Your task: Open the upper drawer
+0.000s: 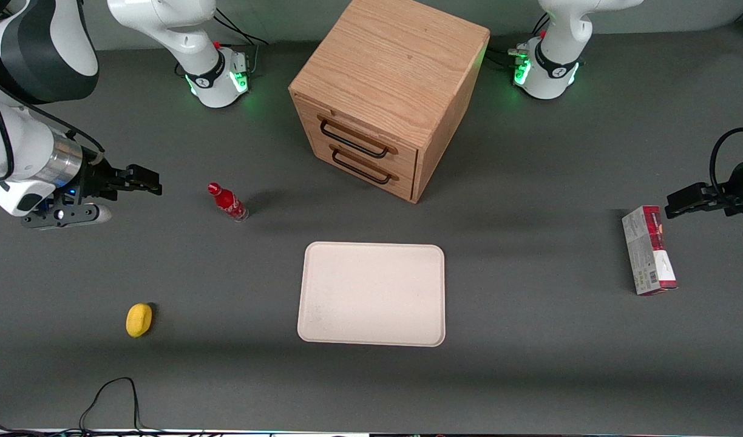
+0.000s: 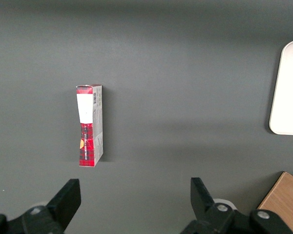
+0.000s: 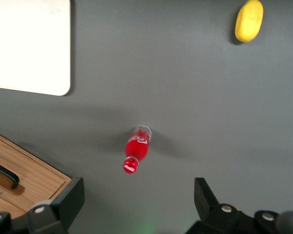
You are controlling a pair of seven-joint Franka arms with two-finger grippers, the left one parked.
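Note:
The light oak cabinet (image 1: 390,67) stands at the middle of the table, farther from the front camera than the tray. Its upper drawer (image 1: 371,135) is shut flush, with a long black bar handle (image 1: 353,140) above the lower drawer's matching handle (image 1: 362,169). My gripper (image 1: 148,180) hovers over the table toward the working arm's end, well apart from the cabinet, open with nothing between its fingers. In the right wrist view the gripper (image 3: 138,204) shows wide open over bare table, with a corner of the cabinet (image 3: 34,178) and one end of a black handle (image 3: 6,174) in sight.
A small red bottle (image 1: 227,202) (image 3: 136,148) stands between my gripper and the cabinet. A cream tray (image 1: 372,294) (image 3: 29,48) lies nearer the front camera than the cabinet. A yellow lemon-like object (image 1: 139,319) (image 3: 249,20) and a red-and-white box (image 1: 649,249) (image 2: 89,125) lie toward the table's two ends.

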